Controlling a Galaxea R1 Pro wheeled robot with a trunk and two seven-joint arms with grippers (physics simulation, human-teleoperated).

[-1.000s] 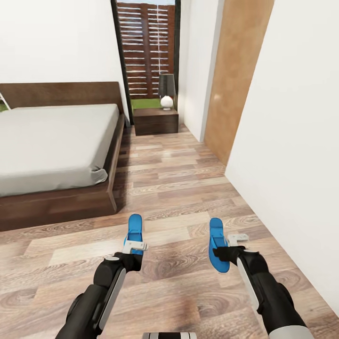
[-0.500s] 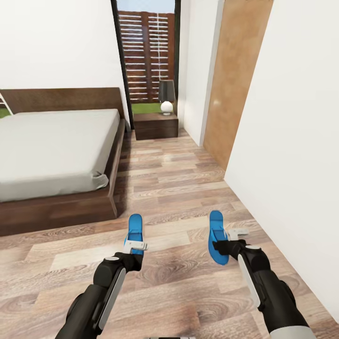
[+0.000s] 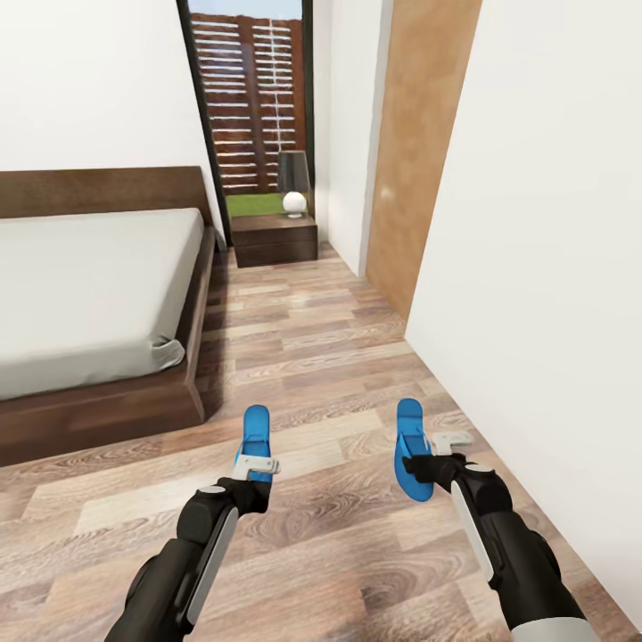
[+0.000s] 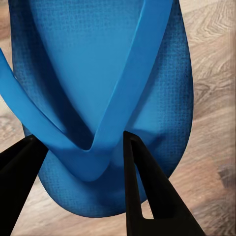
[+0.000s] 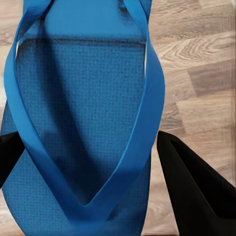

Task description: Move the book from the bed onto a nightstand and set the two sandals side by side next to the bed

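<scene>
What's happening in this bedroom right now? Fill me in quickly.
The robot is carrying a blue sandal in each gripper, held out over the wood-plank floor. The left gripper is closed on the left sandal and the right gripper on the right sandal. The bed lies ahead on the robot's left, with a nightstand carrying a lamp beyond it by the window. No book shows on the visible part of the mattress. Neither sandal is set down yet.

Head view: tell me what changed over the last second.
The camera turned, so the bed, nightstand and door slid left in the picture; they did not move themselves. Each tool still carries a blue sandal above the floor: left tool with left sandal, right tool with right sandal.
</scene>
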